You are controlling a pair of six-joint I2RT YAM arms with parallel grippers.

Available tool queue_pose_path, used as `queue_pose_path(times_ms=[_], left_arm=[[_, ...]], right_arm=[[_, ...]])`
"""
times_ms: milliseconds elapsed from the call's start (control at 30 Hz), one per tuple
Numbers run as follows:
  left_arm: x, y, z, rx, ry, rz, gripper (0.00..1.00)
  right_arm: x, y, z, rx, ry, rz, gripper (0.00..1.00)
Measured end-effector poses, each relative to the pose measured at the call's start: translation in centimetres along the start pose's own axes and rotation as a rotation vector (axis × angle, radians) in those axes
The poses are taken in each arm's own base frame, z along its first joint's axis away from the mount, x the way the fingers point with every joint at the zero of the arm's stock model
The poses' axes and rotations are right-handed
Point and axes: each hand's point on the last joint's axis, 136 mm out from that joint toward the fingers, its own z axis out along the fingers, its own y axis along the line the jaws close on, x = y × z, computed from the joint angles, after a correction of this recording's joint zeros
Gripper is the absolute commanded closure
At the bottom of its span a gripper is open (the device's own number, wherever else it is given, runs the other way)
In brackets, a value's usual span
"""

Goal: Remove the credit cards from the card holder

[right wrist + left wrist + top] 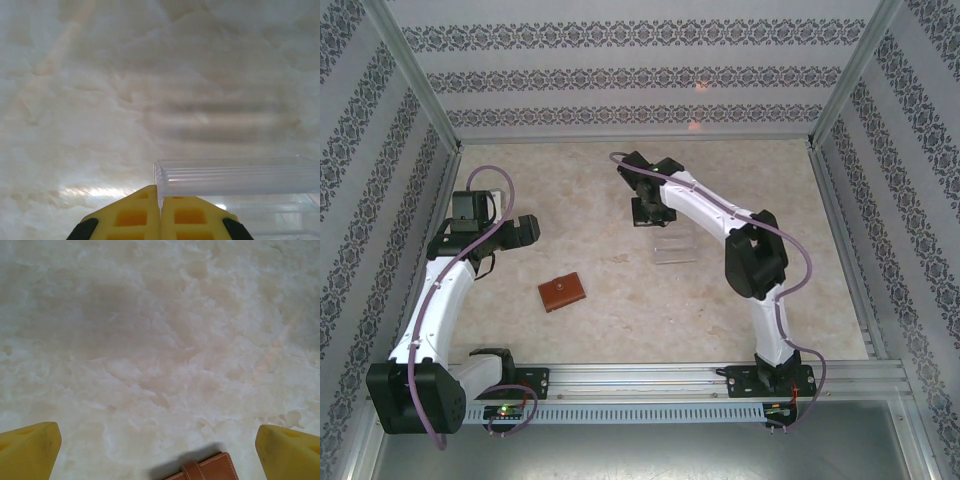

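Closed brown card holder (pixel 563 292) lies on table (pixel 620 330) approx 8 o'clock of clear box (pixel 675 248), L gripper (pixel 160 450) wide open w/ holder at its 5 o'clock, R gripper (pixel 160 212) pinched shut on box's edge.

Bare tabletop (pixel 620 320) all round card holder (pixel 563 291): nothing beside it, free approach from above. To right, well apart, clear box (pixel 676 248), right arm (pixel 705 210) holding it. 3 walls (pixel 640 70) hem table.
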Motion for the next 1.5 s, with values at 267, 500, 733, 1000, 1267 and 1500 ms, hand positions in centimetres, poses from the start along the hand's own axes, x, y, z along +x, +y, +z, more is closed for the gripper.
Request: queue_pose_path(times_ms=[267, 500, 733, 1000, 1267, 1500], left_arm=[[0.0, 0.0, 0.0, 0.006, 0.001, -0.004, 0.00], [0.1, -0.4, 0.0, 0.027, 0.004, -0.010, 0.00], [0.1, -0.7, 0.0, 0.048, 0.008, -0.011, 0.00], [0.1, -0.8, 0.0, 0.053, 0.008, -0.012, 0.00], [0.2, -0.8, 0.0, 0.052, 0.010, -0.012, 0.00], [0.2, -0.8, 0.1, 0.051, 0.014, -0.013, 0.00]], right_arm=[[-3.4, 2.9, 0.7, -0.015, -0.038, 0.035, 1.00], [-5.8, 4.7, 2.0, -0.031, -0.074, 0.058, 1.00], [-6.0, 5.1, 3.6, -0.022, -0.067, 0.058, 1.00], [-6.6, 5.4, 4.0, -0.037, -0.087, 0.063, 0.96], [-6.8, 5.6, 4.1, -0.041, -0.093, 0.063, 0.87], [-7.2, 5.1, 3.8, -0.042, -0.099, 0.071, 0.81]])
